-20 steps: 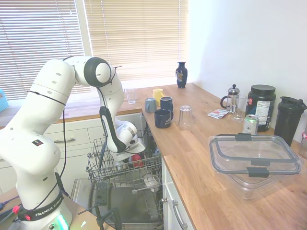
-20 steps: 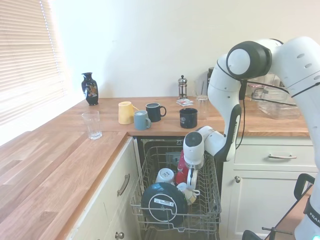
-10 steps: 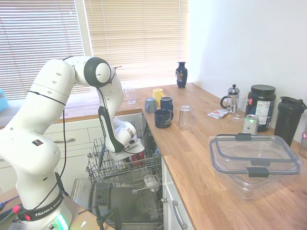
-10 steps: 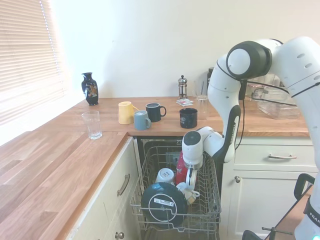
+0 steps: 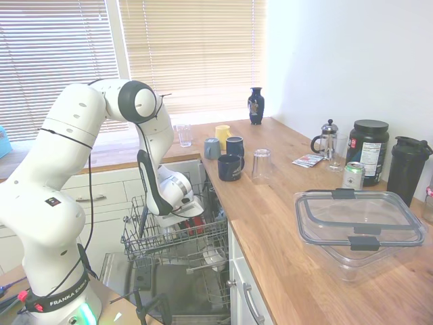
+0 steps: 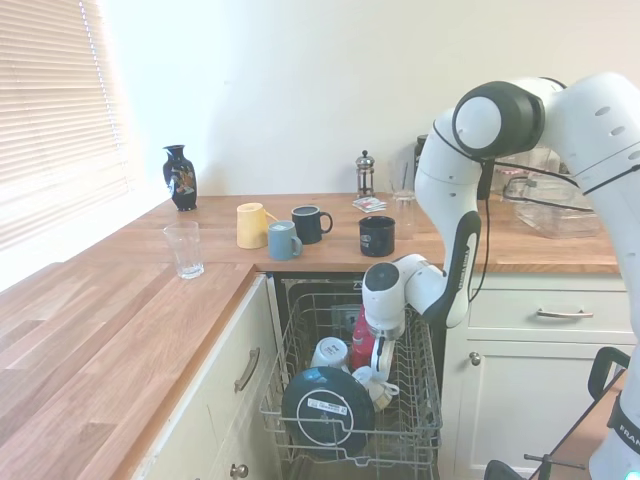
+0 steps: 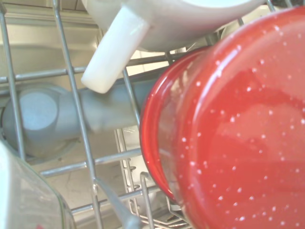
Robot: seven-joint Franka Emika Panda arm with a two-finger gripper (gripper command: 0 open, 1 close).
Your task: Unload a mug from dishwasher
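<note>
In the wrist view the red mug (image 7: 233,119) fills the right side of the frame, glossy and flecked with white, its rim turned toward the grey wire rack (image 7: 76,119). A white cup (image 7: 167,19) with its handle sticking down sits at the top of that frame, touching or just beside the mug.

In the second exterior view the claw (image 6: 378,352) reaches down into the pulled-out rack of the dishwasher (image 6: 350,420), at the lower middle of the frame. The mug (image 6: 362,340) is right against it on the left in that view, above the rack floor. The claw has been told to close, but whether it is gripping the mug yet cannot be told. A dark round plate (image 6: 322,410) stands nearer the camera, with a white cup (image 6: 330,352) behind it.

Farther back on the desk (image 6: 120,320) stand a yellow mug (image 6: 251,225), a grey-blue mug (image 6: 283,240), two dark mugs (image 6: 311,223) and a dark vase (image 6: 180,177).
</note>
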